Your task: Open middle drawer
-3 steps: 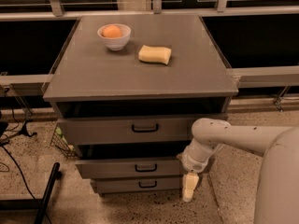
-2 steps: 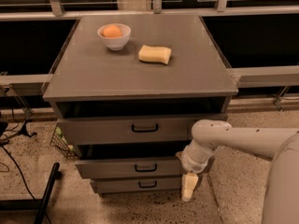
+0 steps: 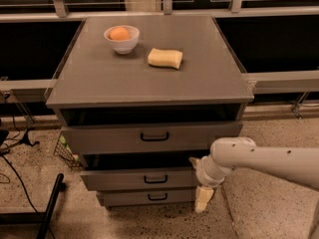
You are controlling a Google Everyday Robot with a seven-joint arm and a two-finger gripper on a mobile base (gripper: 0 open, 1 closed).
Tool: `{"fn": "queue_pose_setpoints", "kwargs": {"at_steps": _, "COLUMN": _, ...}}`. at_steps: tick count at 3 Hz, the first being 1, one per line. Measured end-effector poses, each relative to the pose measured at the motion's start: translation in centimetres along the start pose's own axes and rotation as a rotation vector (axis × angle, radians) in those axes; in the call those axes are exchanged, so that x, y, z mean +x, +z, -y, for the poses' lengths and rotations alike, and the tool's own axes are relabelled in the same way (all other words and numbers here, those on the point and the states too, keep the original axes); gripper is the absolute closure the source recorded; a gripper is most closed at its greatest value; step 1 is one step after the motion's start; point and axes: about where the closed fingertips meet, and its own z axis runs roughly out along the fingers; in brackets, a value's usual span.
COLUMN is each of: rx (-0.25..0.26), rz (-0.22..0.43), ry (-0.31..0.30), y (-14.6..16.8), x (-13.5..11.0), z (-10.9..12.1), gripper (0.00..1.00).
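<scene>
The grey cabinet (image 3: pixel 149 91) has three drawers, each with a small black bar handle. The middle drawer (image 3: pixel 114 179) stands a little forward of the lowest drawer (image 3: pixel 124 198), with a dark gap above its front. Its handle (image 3: pixel 155 179) is free. The top drawer (image 3: pixel 109 138) also stands out a little under the tabletop. My gripper (image 3: pixel 201 199) hangs pointing down at the right ends of the middle and lowest drawer fronts, right of the handles, on the white arm (image 3: pixel 264 161) that comes in from the right.
A white bowl (image 3: pixel 121 43) holding an orange (image 3: pixel 119 33) and a yellow sponge (image 3: pixel 165 58) lie on the cabinet top. A wire basket (image 3: pixel 64 151) and cables lie on the floor at the left, with a black bar (image 3: pixel 50 208) at the lower left. Railings run behind.
Almost nothing. The arm's wrist has settled very slightly lower. The drawers and the things on top have not moved.
</scene>
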Motion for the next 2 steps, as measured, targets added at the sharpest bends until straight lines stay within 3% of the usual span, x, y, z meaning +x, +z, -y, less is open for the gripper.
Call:
{"fn": "queue_pose_setpoints", "kwargs": {"at_steps": 1, "rx": 0.03, "rz": 0.01, "ry": -0.001, "y": 0.6, "x": 0.7, "z": 0.7, "gripper": 0.0}}
{"fn": "queue_pose_setpoints", "kwargs": {"at_steps": 2, "rx": 0.014, "rz": 0.08, "ry": 0.038, "y": 4.3, "x": 3.4, "z": 3.8, "gripper": 0.0}}
